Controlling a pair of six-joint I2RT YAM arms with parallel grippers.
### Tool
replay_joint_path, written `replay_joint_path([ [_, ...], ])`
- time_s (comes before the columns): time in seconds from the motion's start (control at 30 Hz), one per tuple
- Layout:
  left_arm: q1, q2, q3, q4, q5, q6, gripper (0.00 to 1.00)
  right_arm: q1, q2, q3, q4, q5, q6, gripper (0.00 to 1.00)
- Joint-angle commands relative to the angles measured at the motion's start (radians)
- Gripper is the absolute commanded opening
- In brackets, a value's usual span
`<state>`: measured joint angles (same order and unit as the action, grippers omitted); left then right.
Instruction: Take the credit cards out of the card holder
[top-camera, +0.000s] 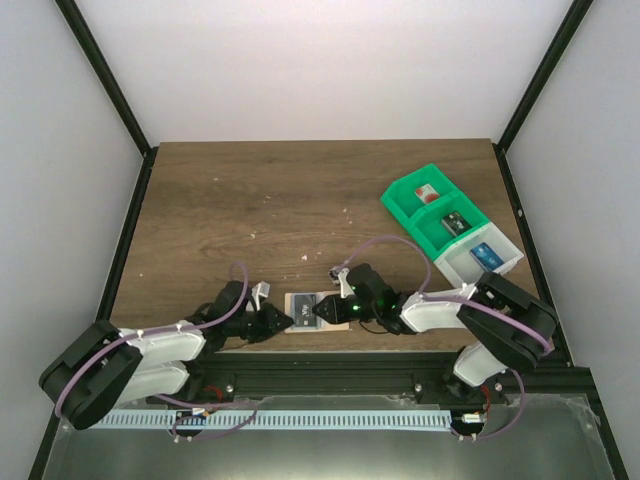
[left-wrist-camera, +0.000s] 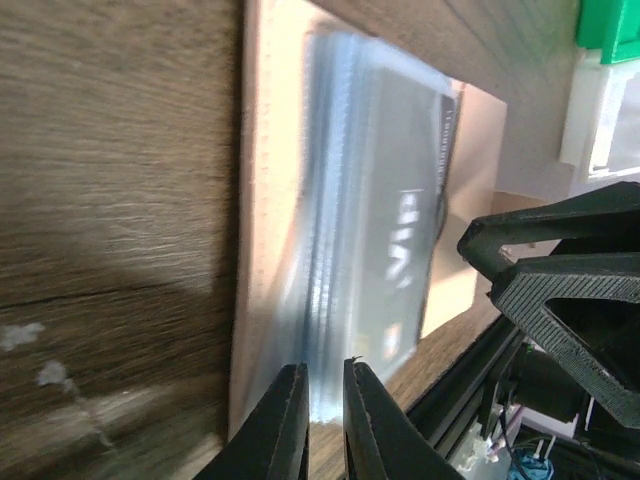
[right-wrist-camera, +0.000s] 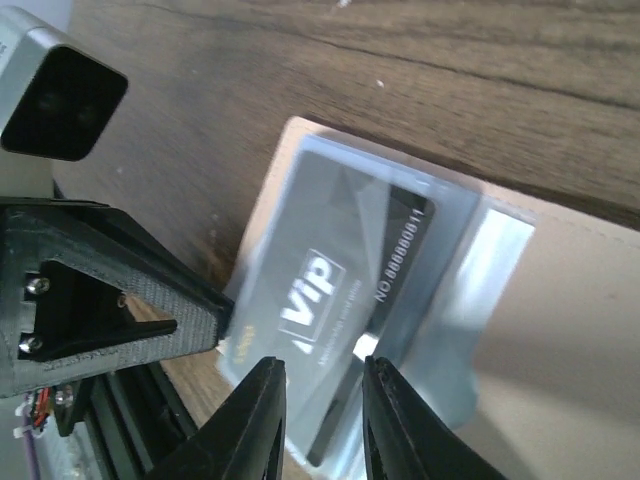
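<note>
I've the left gripper (left-wrist-camera: 325, 366) slightly open at the flat tan card holder (left-wrist-camera: 265, 200) near the table (top-camera: 250, 200) front edge, and the right gripper (right-wrist-camera: 321, 365), barely parted, straddles the stiff, slick dark plastic credit card (right-wrist-camera: 320, 290) at its exposed corner, grip unclear, where I'd pinch.

Only readable stuff is on the dark credit card (right-wrist-camera: 325, 265): big white "VIP", tiny blurry print under it, and "NO" plus a row of mostly 8s along its edge. The left wrist view catches the same "VIP" sideways (left-wrist-camera: 405, 235).

Left end effector (left-wrist-camera: 323, 368) slightly open, right end effector (right-wrist-camera: 322, 364) ajar.
</note>
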<state>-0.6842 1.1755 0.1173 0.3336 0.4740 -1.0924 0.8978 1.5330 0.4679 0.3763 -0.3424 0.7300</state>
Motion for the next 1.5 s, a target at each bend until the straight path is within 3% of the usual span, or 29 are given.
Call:
replay_joint_path([
  [0.0, -0.004, -0.045, 0.050, -0.046, -0.019, 0.001, 0.13, -0.004, -0.035, 0.005, 0.002, -0.016, -0.013, 0.23],
  [0.27, -0.003, 0.013, 0.149, -0.080, -0.016, 0.063, 0.10, -0.005, 0.000, 0.029, -0.014, -0.023, -0.007, 0.22],
  [0.53, -0.005, 0.129, 0.169, -0.067, -0.034, 0.103, 0.00, -0.005, 0.035, 0.050, -0.020, -0.009, -0.006, 0.22],
  [1.2, -0.005, 0.182, 0.123, -0.004, -0.032, 0.100, 0.00, -0.005, 0.079, 0.040, -0.002, 0.003, 0.011, 0.18],
  [1.47, -0.004, 0.174, 0.080, 0.023, -0.040, 0.076, 0.00, -0.006, 0.105, 0.036, 0.032, -0.023, 0.019, 0.06],
])
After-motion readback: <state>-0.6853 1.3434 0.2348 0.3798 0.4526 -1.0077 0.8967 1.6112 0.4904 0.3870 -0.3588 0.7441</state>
